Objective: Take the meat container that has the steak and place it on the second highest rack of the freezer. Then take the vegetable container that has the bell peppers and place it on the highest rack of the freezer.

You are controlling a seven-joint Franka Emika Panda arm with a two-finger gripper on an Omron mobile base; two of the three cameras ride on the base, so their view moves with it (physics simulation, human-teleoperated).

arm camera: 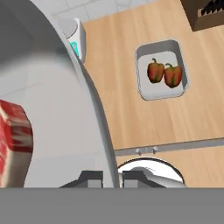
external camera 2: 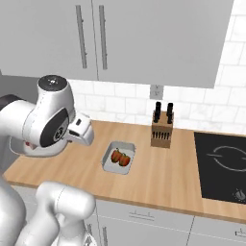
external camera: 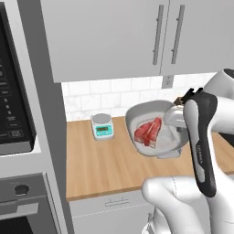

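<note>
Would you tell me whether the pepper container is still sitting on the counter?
Yes, the pepper container rests flat on the wooden counter, left of the knife block, with both peppers inside.

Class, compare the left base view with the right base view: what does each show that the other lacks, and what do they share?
Left base view alone: a clear view of the steak in its grey container, lifted off the counter, a kitchen scale, and the oven. Right base view alone: the bell peppers in their tray, a knife block, the cooktop. Shared: wooden counter, tiled wall, upper cabinets.
</note>
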